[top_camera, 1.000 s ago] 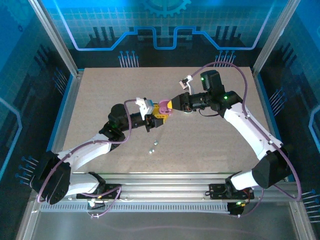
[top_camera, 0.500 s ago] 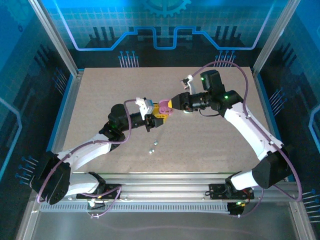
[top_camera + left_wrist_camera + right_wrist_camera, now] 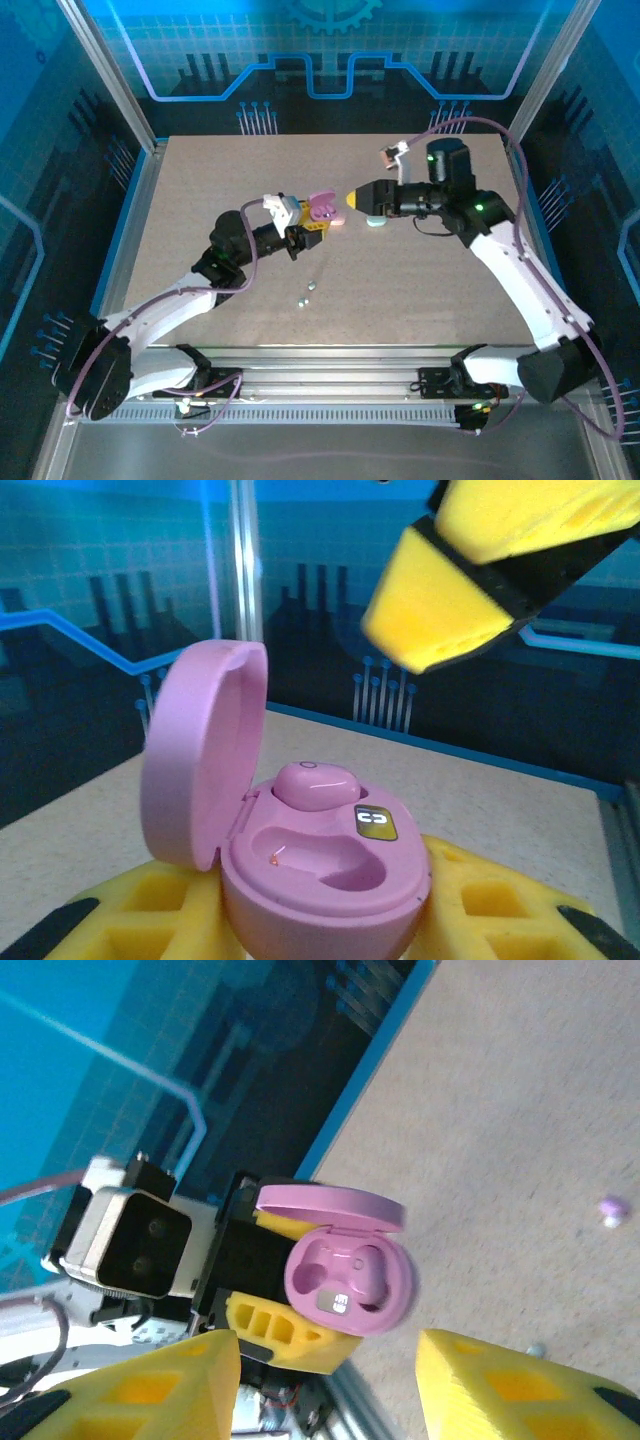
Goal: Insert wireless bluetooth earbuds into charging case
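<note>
Right hand (image 3: 352, 199) drawn back from the pink case (image 3: 330, 890), spread and empty, left hand (image 3: 308, 222) pinching the open case, one pink earbud (image 3: 315, 783) seated

Surface finishes
Pink case (image 3: 325, 890) and earbud (image 3: 315, 785): glossy smooth plastic; yellow pads (image 3: 490, 910): matt, rubbery; tabletop (image 3: 510, 800): matt, speckled.

Your glossy pastel-pink oval plastic charging case (image 3: 320, 880) holds a matching pink pebble-shaped earbud (image 3: 315, 785) beside a gold label (image 3: 375, 821) marked in white. Under the case, yellow foam finger pads (image 3: 480, 900); above it, a black-backed yellow pad (image 3: 430, 620); behind it, speckled beige tabletop (image 3: 500, 790).
</note>
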